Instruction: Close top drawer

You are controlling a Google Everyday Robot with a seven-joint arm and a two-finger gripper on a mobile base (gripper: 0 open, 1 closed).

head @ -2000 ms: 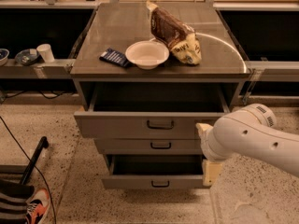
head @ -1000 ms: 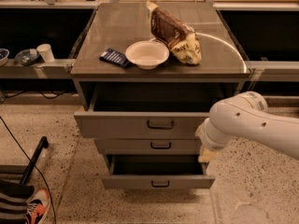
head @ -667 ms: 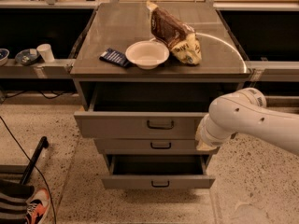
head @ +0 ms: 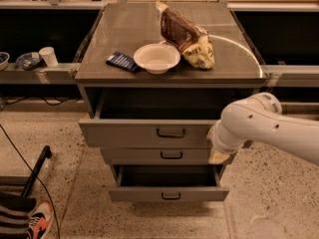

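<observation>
Grey all over the cabinet: the top drawer has a flat grey front with a small black loop handle, under a matching grey worktop. Up there sit a plain white bowl, a dark blue packet with pale markings, and a brown bag fading to yellow. The white arm ends in a cream pincer by the right end of the drawer fronts. The floor is speckled beige, and there's an orange-and-white shoe.
</observation>
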